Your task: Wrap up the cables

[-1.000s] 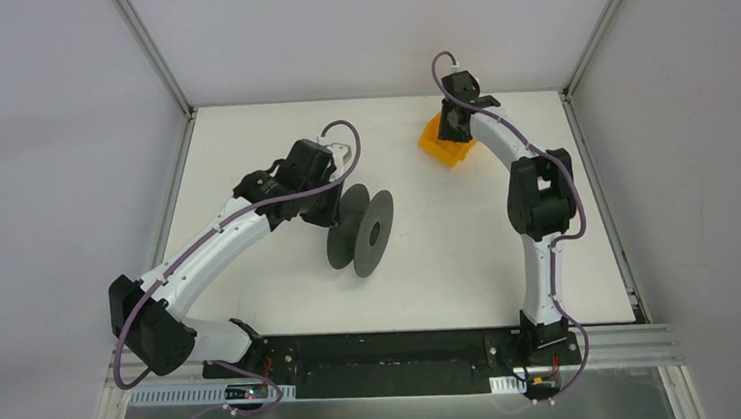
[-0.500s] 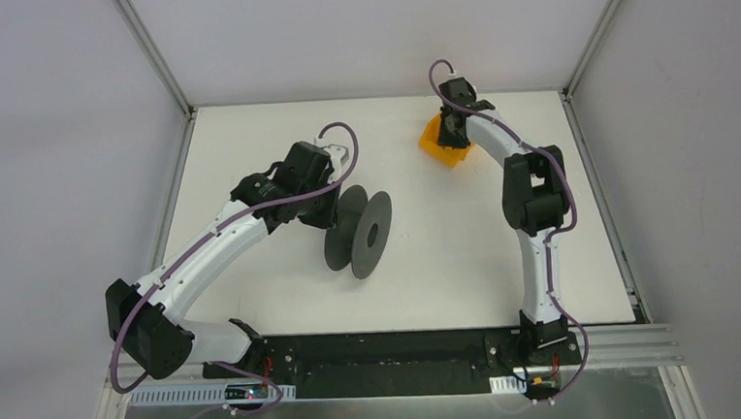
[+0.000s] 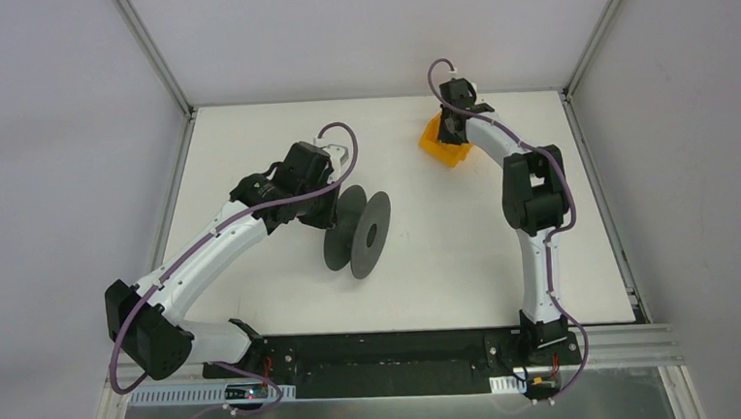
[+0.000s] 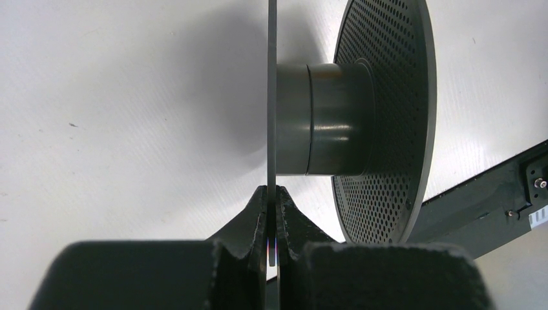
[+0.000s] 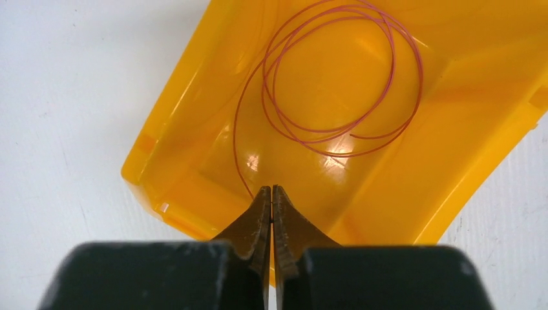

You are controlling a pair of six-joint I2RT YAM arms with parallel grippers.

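Left arm's elbow has sagged slightly nearer; the left gripper (image 4: 272,190) stays clamped on the spool (image 4: 381,116) flange, mid-worktop (image 3: 448,263). Farther back, the right gripper (image 5: 272,188) has edged deeper over the yellow bin (image 5: 194,129), fingers pressed together beside the cable (image 5: 235,126) coiled inside.

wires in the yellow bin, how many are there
1: a thin pink wire coiled in loose loops on the floor of the yellow bin, one end ending beside the shut tips of the right gripper. The bin's near edge is hidden behind the gripper.
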